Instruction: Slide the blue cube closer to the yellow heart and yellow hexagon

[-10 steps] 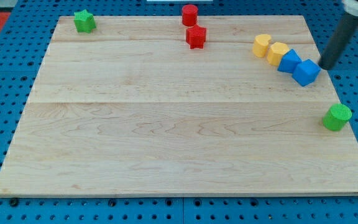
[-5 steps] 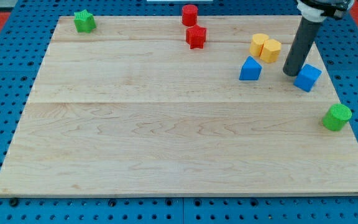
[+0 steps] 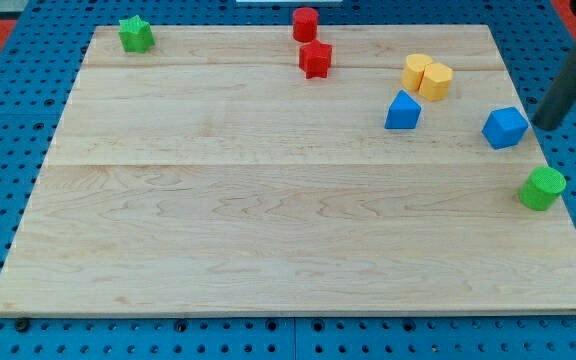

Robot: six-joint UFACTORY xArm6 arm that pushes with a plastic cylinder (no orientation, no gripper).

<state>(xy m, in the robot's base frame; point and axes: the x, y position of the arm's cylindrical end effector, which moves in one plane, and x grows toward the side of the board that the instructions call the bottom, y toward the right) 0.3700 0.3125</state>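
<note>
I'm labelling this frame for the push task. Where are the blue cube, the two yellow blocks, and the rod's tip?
blue cube (image 3: 505,127): camera view, centre of its top face.
yellow blocks (image 3: 427,77): camera view, where the touching pair meets.
my tip (image 3: 544,125): camera view, the rod's very end, just right of the cube.

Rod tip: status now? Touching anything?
My tip: no gripper, holds nothing; just to the view's right of the blue cube, contact cannot be told.

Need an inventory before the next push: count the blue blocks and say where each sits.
2. The blue cube sits near the view's right edge, left of my tip. The blue triangular block lies below-left of the yellow pair. None seem hidden.
</note>
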